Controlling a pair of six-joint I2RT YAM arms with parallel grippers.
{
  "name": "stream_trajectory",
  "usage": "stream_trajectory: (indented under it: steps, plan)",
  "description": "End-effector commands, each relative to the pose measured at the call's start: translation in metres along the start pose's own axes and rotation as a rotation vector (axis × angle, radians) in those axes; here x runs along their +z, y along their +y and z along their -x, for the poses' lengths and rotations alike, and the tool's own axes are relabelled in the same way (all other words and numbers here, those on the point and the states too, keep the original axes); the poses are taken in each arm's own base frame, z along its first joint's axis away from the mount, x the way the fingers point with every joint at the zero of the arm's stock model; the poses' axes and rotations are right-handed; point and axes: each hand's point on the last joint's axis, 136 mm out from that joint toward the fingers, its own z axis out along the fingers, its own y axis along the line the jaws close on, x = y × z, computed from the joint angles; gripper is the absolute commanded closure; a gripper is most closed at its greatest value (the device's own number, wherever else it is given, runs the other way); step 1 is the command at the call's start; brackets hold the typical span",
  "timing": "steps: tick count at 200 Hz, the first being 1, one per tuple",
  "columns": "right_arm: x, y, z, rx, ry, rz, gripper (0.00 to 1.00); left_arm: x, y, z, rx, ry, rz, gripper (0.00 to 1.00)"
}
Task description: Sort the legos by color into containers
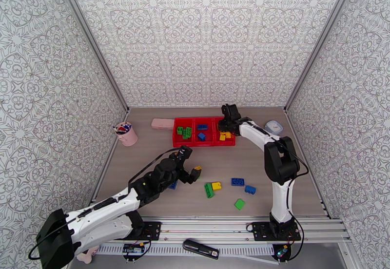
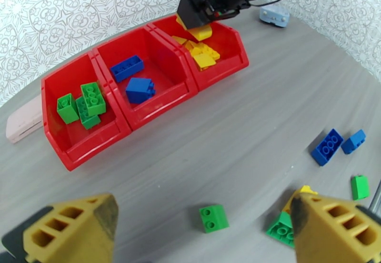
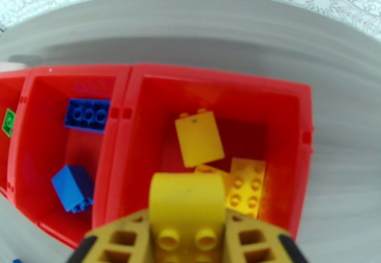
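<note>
Yellow lego (image 3: pixel 186 197) within right claw (image 3: pixel 186 241)

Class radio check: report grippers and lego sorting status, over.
Left gripper open. Right gripper shut on yellow lego above rightmost bin. Loose legos on table; nothing blocking.

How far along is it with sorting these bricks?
Partly done. The red bins already hold green bricks on the left, two blue bricks in the middle and yellow bricks on the right. In hand: the right gripper holds a yellow brick over that yellow bin; the left gripper hovers open. Left: several loose bricks, green, blue and yellow, on the table.
</note>
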Motion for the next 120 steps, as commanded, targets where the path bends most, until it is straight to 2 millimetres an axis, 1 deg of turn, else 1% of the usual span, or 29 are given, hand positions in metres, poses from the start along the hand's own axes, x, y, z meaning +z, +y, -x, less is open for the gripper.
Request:
stream_trajectory:
  steps: [1, 23, 41, 57, 73, 90, 120]
  plan:
    - [-0.010, 0.000, 0.012, 0.001, -0.013, 0.011, 0.68, -0.006, 0.000, 0.011, 0.004, -0.018, 0.006, 0.00]
    - [-0.028, 0.002, 0.011, 0.016, -0.034, 0.033, 0.47, -0.008, 0.000, 0.013, 0.008, -0.026, 0.006, 0.00]
    - [-0.047, 0.001, 0.002, 0.056, -0.049, 0.049, 0.37, -0.009, 0.000, 0.013, 0.018, -0.029, 0.007, 0.00]
    - [-0.064, 0.000, -0.013, 0.105, -0.061, 0.065, 0.31, -0.010, -0.002, 0.015, 0.036, -0.034, -0.004, 0.00]
    - [-0.081, -0.004, -0.034, 0.152, -0.057, 0.074, 0.27, -0.010, -0.004, 0.017, 0.052, -0.039, -0.017, 0.00]
    - [-0.097, -0.008, -0.060, 0.169, -0.032, 0.066, 0.23, -0.010, -0.008, 0.018, 0.065, -0.042, -0.038, 0.00]
    - [-0.122, -0.015, -0.115, 0.155, 0.053, 0.009, 0.19, -0.010, -0.025, 0.015, 0.128, -0.039, -0.130, 0.00]
